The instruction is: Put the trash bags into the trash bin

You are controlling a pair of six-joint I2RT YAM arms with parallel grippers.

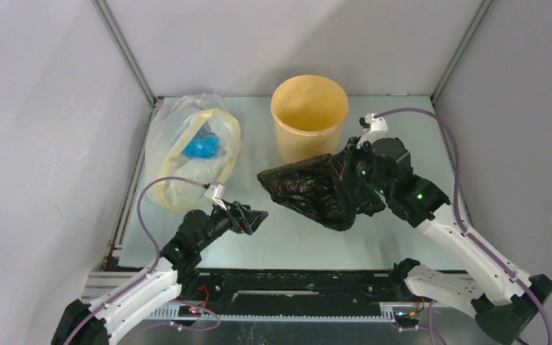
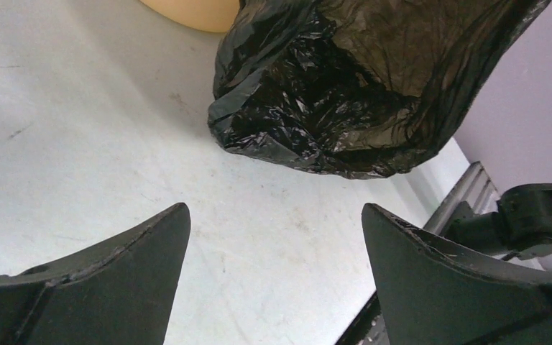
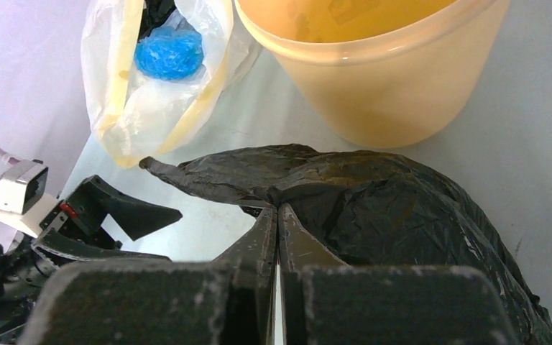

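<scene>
Black trash bag [image 1: 316, 188] is mid-frame in my top view, just below the yellow-orange trash bin [image 1: 305, 144], outside it. My right gripper [image 3: 278, 214] is pinched on its film; my left gripper [image 2: 274, 210] gapes empty, lower left.

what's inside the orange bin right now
Only the trash bin's bare yellow-orange inside shows; no bag in it. Its near wall hides the closest part of the bottom. The black bag is outside, in front.
</scene>
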